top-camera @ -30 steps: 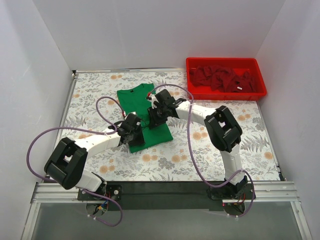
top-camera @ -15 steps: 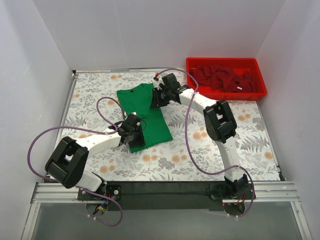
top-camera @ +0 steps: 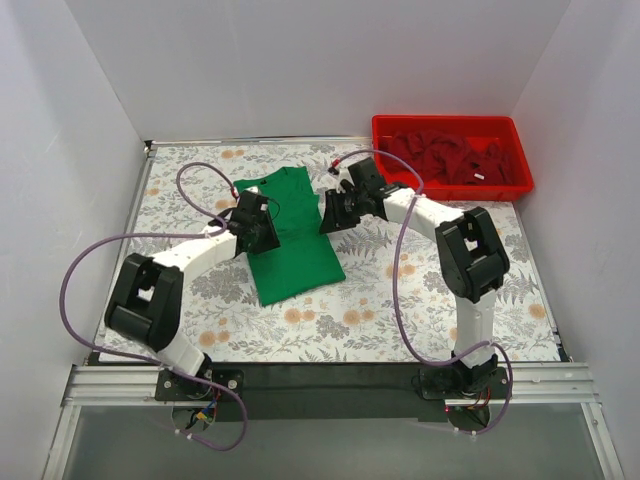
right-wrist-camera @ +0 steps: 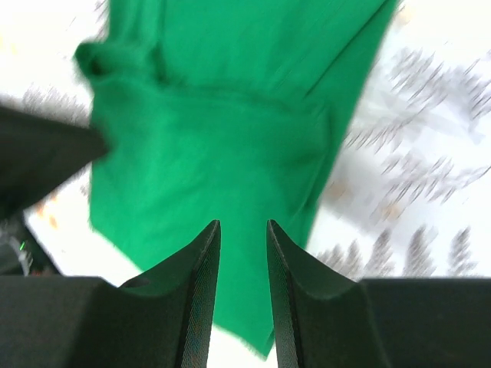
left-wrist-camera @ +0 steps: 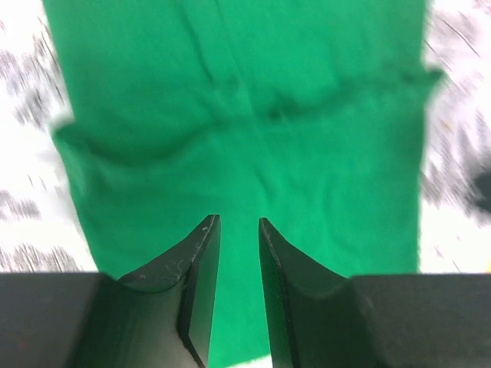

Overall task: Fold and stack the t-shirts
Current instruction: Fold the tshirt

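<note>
Spread flat toward the bench's far edge: green t-shirt (top-camera: 295, 245). Hovering above its left and right sides: left gripper (left-wrist-camera: 238, 221) and right gripper (right-wrist-camera: 242, 224), both narrowly apart, gripping nothing.

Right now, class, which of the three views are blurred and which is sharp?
Top external: sharp and evenly lit, green t-shirt crisp. Left wrist: floral table beside the shirt smeared by motion blur. Right wrist: table print streaked too, right gripper sharp.
</note>
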`<state>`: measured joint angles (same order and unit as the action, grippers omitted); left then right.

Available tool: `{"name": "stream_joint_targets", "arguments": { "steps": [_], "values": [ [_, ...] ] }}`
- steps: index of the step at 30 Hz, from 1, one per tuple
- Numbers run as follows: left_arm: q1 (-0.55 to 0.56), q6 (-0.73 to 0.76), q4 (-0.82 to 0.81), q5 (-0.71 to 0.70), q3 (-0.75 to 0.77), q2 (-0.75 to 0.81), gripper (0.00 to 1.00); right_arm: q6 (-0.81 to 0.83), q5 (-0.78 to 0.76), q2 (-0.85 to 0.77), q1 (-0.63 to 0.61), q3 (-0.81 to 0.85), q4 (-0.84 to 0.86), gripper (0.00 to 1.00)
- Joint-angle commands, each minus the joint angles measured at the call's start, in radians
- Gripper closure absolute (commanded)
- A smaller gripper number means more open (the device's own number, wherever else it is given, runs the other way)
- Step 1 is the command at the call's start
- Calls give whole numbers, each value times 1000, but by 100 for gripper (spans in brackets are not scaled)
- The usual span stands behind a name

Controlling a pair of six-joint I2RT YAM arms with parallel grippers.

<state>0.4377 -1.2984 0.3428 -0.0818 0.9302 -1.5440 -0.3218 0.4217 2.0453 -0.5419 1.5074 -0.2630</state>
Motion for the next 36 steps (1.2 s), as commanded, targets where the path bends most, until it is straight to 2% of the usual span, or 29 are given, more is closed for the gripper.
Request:
{"name": "stream_joint_targets", "arguments": {
  "steps": [1,8,12,15,16,20,22,24,27,30,36],
  "values": [
    [-39,77,-16,-33,65,-89,73,17,64,-112,-4,-87,53,68],
    [-163,111,-24,-13,264,-303,72,18,132,-212,-4,-229,93,68],
    [-172,103,30,34,360,-320,62,15,179,-229,-4,-291,123,67],
    [-160,57,27,80,299,-202,56,-3,224,-241,-4,-320,175,67],
    [-153,45,25,106,230,-167,53,-23,254,-243,-4,-337,194,66],
    [-108,-65,16,186,15,64,53,-75,334,-226,-27,-352,304,66],
    [-88,-104,7,237,-104,131,59,-85,365,-203,-58,-345,335,65],
    [-54,-149,1,252,-163,203,60,-112,388,-185,-87,-345,396,65],
    [-31,-192,-7,234,-257,251,66,-115,434,-123,-133,-316,413,65],
    [-31,-211,-7,194,-304,249,73,-125,460,-67,-176,-282,435,65],
    [-31,-251,22,96,-317,219,83,-138,446,39,-178,-302,490,67]
  ]
}}
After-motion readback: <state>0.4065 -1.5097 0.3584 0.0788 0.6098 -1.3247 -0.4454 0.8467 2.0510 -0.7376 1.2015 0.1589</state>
